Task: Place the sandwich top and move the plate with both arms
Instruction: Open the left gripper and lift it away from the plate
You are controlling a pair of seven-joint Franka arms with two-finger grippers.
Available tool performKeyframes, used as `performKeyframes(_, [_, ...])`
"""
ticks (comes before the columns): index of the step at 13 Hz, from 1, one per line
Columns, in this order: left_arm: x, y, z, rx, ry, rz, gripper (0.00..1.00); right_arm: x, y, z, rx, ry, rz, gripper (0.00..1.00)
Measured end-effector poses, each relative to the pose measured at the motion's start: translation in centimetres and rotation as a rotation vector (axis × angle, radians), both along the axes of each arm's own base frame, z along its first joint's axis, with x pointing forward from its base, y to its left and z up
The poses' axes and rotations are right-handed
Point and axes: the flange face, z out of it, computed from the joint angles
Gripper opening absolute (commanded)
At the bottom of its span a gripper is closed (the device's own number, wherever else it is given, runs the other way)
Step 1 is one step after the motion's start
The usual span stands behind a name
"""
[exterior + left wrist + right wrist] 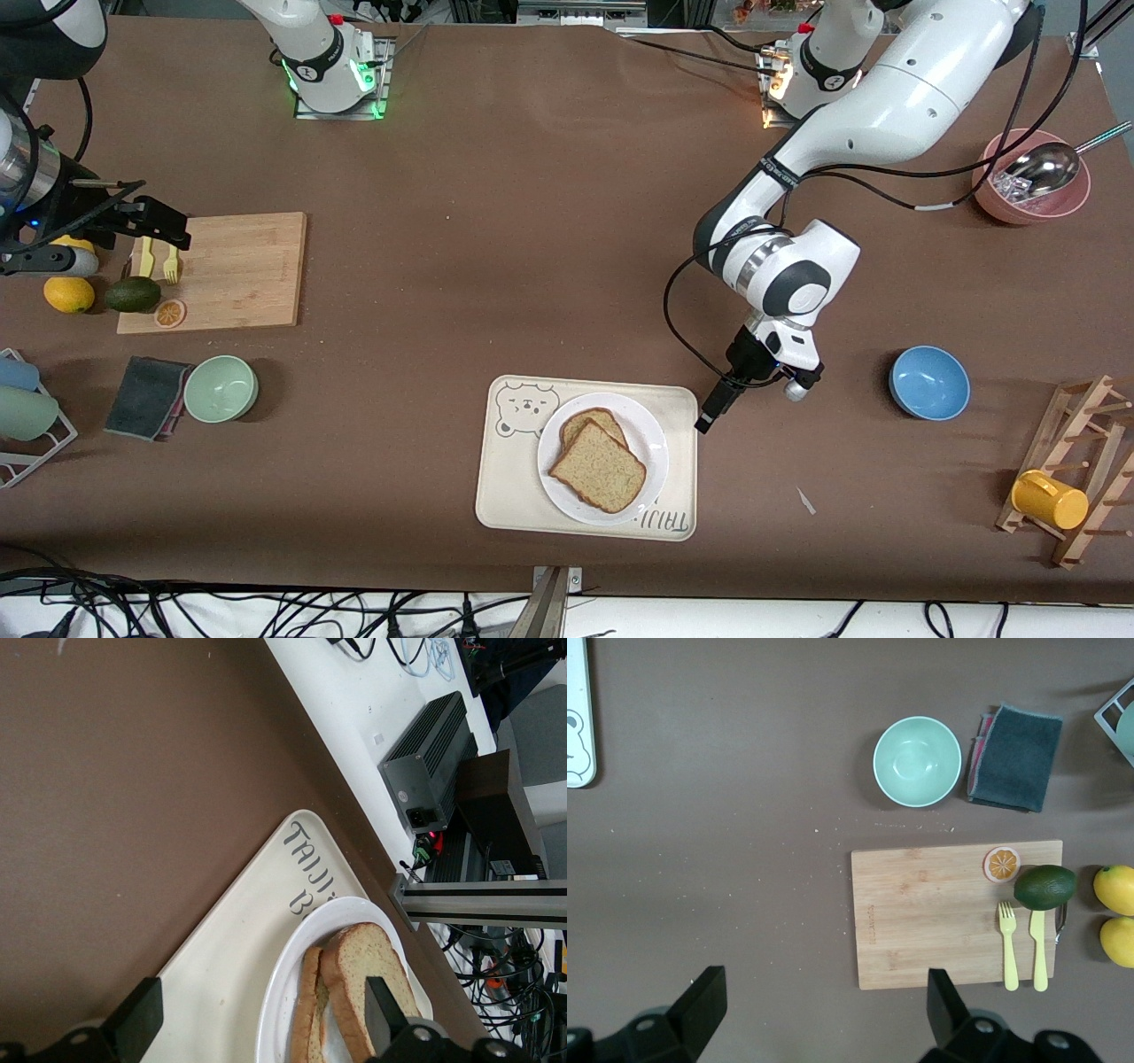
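1. End effector of the left arm hangs low just beside the tray's edge at the left arm's end of the tabletop, its fingers spread apart and holding nothing.
2. From the left wrist view, one finger is over the bare tabletop by the tray and the other is over the plate's bread.
3. Right end effector is up over the wooden cutting board at the right arm's end of the tabletop, its fingers apart and empty; that arm waits there.
4. On the brown tabletop lies a cream bear-printed tray, and the round white plate sits on it.
5. The sandwich top, a speckled light-brown slice with a darker crust, lies on another bread slice on the plate, shifted toward the front camera so the lower slice's rounded end shows.
6. On the cutting board rest a yellow fork, a yellow knife and an orange slice; a dark green avocado overlaps its edge, with two lemons just beside it.
7. A pale green bowl and a dark folded cloth lie side by side, nearer to the front camera than the board.
8. Toward the left arm's end are a blue bowl, a pink bowl holding a metal scoop, and a wooden rack with a yellow cup.
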Motion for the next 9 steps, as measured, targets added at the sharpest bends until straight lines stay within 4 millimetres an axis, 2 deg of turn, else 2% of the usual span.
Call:
performKeyframes(3, [-0.4,0.7,1.2,0.014,-0.009,-0.002,1.00,0.0,0.0,0.0,0.000,0.000,0.000,1.00])
performKeyframes(6, [1.9,2.6,3.1,-0.028,-0.042,0.035,1.00,0.0,0.0,0.0,0.000,0.000,-0.001,1.00])
performKeyframes(9, [3.5,4.8,3.4,-0.082,-0.037,0.059,1.00,0.0,0.0,0.0,0.000,0.000,-0.001,1.00])
